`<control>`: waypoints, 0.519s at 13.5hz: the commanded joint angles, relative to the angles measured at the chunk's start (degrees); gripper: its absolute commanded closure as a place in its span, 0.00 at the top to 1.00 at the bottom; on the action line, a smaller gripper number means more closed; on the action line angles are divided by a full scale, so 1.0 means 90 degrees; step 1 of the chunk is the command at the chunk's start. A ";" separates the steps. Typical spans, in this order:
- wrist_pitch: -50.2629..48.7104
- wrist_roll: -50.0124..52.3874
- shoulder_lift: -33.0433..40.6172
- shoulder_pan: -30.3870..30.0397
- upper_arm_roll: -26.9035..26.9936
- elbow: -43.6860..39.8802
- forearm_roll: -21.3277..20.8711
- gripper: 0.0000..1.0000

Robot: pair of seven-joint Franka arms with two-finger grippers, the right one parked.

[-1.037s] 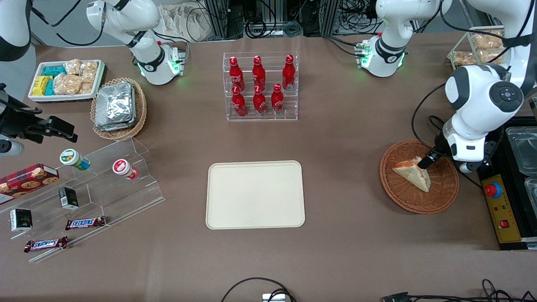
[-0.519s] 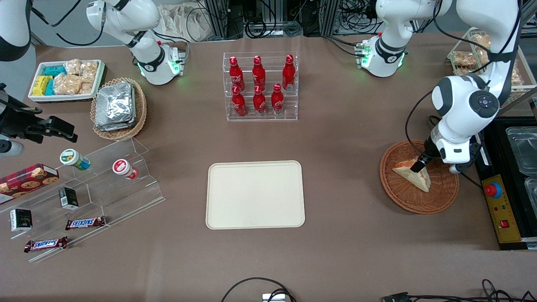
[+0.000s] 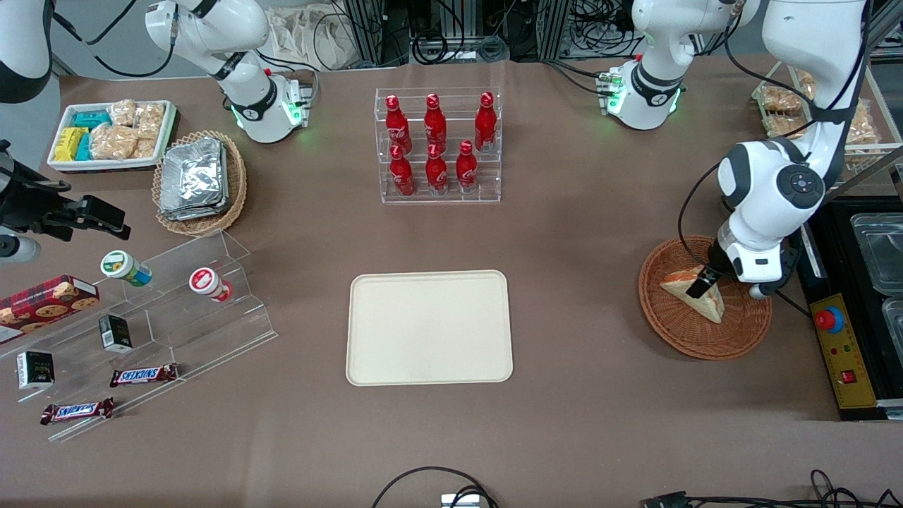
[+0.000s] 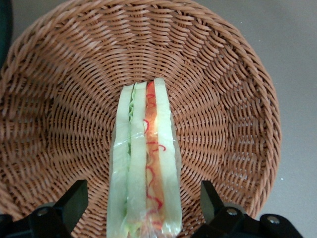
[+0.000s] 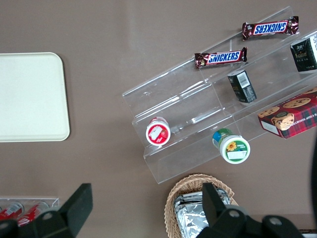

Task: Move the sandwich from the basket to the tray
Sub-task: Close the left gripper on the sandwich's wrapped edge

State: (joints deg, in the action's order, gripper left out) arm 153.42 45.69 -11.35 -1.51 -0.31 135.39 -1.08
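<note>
Item: wrapped sandwich [image 4: 146,163], lying in wicker basket [image 4: 228,99].
My gripper [image 4: 141,208] spread wide, one finger [image 4: 74,198] either side, not touching.

Sandwich [image 4: 146,163] in basket [image 4: 233,99]; tray [image 3: 429,327] bare.

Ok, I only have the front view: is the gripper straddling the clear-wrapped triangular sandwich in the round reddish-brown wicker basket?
Observer: Yes. The wrist view shows the gripper open, with one of its fingers on each side of the sandwich, neither touching it.
Operator: Which way is the sandwich turned?
Observer: Its filling edge, with green and red-orange layers, faces the wrist camera, and it lies on the floor of the basket.
</note>
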 commanded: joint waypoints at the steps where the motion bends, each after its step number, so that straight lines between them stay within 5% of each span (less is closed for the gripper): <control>1: 0.0287 0.0139 -0.0145 -0.0038 -0.0024 0.0064 -0.0076 0.96; 3: 0.0356 0.0139 -0.0203 -0.0038 -0.0024 0.0064 -0.0076 0.78; 5: 0.0346 0.0139 -0.0194 -0.0028 -0.0024 0.0054 -0.0076 0.38; 7: 0.0336 0.0119 -0.0155 -0.0028 -0.0024 0.0035 -0.0076 0.19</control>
State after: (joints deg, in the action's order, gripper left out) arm 155.50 45.84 -13.36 -1.53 -0.32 135.41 -1.08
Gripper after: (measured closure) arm 0.493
